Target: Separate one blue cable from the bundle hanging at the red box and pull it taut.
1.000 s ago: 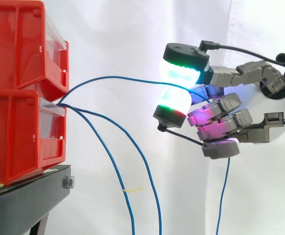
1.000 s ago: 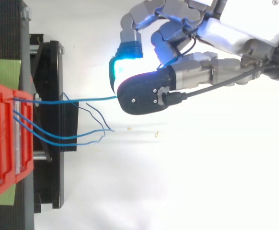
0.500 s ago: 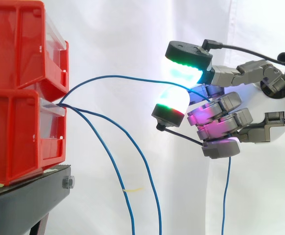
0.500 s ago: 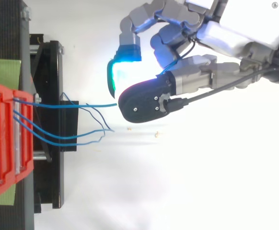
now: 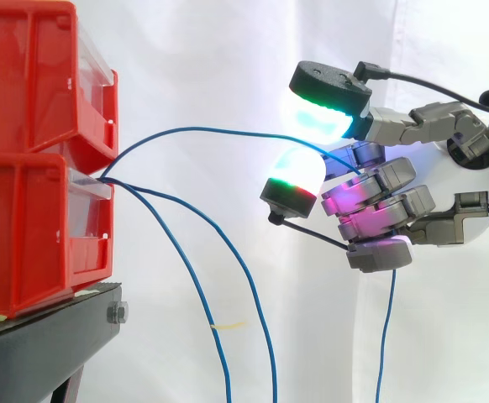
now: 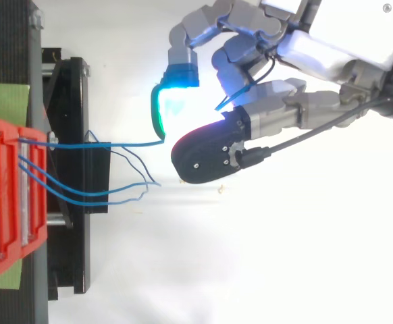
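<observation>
White curtain point(image 5: 228, 50), thin blue cable point(image 5: 202, 128) arching slackly

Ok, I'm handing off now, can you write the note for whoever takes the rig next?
Hand: shut on one blue cable, which is pinched between its glowing pads. The loose end hangs below the fingers.
Things: that cable leaves the lower red bin and arcs across to the hand. The other two blue cables hang down from the same bin.
Done: one cable is separated from the bundle.
Left: it bows upward and is not taut. Pull away from the bin until it straightens.
</observation>
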You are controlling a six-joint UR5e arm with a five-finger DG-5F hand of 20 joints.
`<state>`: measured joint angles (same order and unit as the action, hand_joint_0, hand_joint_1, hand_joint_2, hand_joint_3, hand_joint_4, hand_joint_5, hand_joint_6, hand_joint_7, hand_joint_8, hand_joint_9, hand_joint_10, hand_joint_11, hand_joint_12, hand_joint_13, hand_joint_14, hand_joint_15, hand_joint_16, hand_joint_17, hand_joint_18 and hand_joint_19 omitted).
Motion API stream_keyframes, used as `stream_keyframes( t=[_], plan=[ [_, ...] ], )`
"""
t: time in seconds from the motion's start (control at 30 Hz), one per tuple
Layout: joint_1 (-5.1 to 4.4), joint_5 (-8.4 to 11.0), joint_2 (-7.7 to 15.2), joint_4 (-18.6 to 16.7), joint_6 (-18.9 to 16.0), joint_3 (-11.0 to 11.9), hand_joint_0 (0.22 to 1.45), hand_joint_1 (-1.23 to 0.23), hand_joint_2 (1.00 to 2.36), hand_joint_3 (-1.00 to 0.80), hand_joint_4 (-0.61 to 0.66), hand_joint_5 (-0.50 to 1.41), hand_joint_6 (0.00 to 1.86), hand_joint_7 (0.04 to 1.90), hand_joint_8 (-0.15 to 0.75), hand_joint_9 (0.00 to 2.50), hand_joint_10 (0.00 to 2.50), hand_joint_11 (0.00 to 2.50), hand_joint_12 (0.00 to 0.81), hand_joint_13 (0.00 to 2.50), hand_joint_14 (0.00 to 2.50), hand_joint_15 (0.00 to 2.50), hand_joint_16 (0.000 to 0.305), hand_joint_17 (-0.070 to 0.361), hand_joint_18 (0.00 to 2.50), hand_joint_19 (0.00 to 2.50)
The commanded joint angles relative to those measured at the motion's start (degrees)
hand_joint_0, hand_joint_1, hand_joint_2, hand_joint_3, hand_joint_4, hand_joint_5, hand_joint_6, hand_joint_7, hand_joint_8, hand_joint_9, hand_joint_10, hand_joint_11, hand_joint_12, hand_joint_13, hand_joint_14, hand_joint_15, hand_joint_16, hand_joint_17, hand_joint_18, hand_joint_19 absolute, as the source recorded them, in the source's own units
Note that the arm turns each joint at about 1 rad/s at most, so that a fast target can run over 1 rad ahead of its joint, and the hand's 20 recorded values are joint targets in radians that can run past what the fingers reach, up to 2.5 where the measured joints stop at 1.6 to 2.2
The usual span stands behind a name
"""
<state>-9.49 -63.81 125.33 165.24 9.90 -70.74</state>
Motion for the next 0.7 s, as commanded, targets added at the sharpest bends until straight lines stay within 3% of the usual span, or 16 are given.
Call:
stream_keyframes(
  t=[0.0, 0.23, 0.37, 0.67],
  plan=[
    [0.0, 0.0, 0.0, 0.0, 0.03, -0.02, 0.5, -0.77, 1.0, -0.5, 0.2, -0.18, 0.92, 1.11, 0.35, 0.85, 2.06, 1.27, 0.383, 1.01, 1.95, 1.28, 0.053, 0.119, 1.18, 1.34],
    [-0.09, 0.0, 0.0, 0.0, 0.03, 0.07, 0.63, -0.77, 1.0, -0.43, 0.18, -0.18, 0.91, 1.15, 0.315, 0.86, 1.92, 1.36, 0.353, 1.03, 1.85, 1.36, 0.045, 0.101, 1.14, 1.37],
    [-0.09, 0.0, 0.0, 0.0, 0.03, -0.02, 0.65, -0.78, 1.01, -0.31, 0.16, -0.17, 0.91, 1.22, 0.327, 0.88, 1.92, 1.37, 0.358, 1.03, 1.85, 1.35, 0.045, 0.1, 1.15, 1.36],
    [-0.09, 0.0, 0.0, 0.09, 0.03, 0.07, 0.66, -0.8, 1.02, -0.21, 0.14, -0.17, 0.92, 1.33, 0.321, 0.89, 1.91, 1.37, 0.354, 1.04, 1.83, 1.38, 0.045, 0.101, 1.15, 1.36]
  ],
)
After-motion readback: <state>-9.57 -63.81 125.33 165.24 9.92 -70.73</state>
